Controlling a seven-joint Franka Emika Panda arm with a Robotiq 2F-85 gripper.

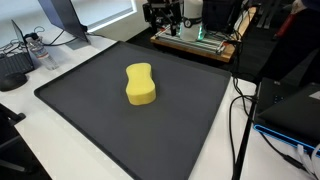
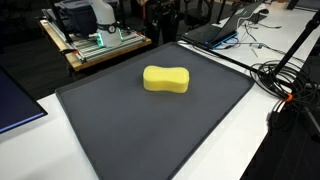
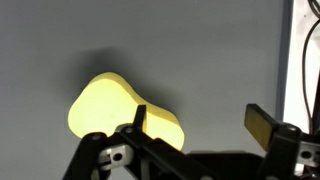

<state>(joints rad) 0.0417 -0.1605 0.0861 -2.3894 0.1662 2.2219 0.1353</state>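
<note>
From my seat, the gripper (image 3: 200,118) has its jaws standing wide apart with nothing between them. The yellow sponge (image 3: 115,110) sits at about 8 o'clock in the wrist view, and the near finger (image 3: 139,115) overlaps its edge in the picture only. In both exterior views nothing touches the sponge (image 1: 141,84), which lies flat near the middle of the dark mat (image 1: 90,115), a little toward 12 o'clock. Cables (image 2: 285,80) trail well apart from it, off the mat's 3 o'clock edge.

I'd judge the sponge (image 2: 166,79) light, soft and springy. It looks grippy rather than slick and nothing about it seems fragile, though it will squash under the pads. Its pinched waist between the two lobes looks like the best place to hold, with the fingers across the narrow width
</note>
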